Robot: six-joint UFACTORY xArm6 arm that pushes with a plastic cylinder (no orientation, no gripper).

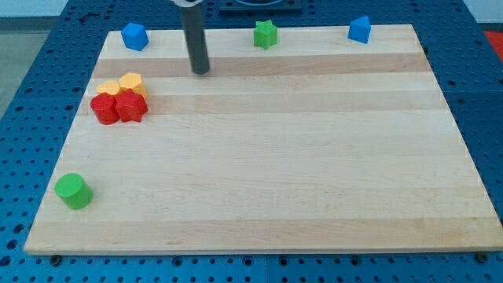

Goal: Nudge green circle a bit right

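Note:
The green circle point(73, 191) is a short green cylinder near the board's bottom left corner. My tip point(201, 71) is the lower end of a dark rod near the view's top, left of centre. It stands far from the green circle, up and to the right of it, and touches no block.
The wooden board point(267, 157) fills most of the view. A blue block point(134, 36) sits at the top left, a green star point(266, 34) at the top middle, a blue block point(360, 29) at the top right. Two yellow blocks point(122, 84) and two red blocks point(118, 108) cluster at the left.

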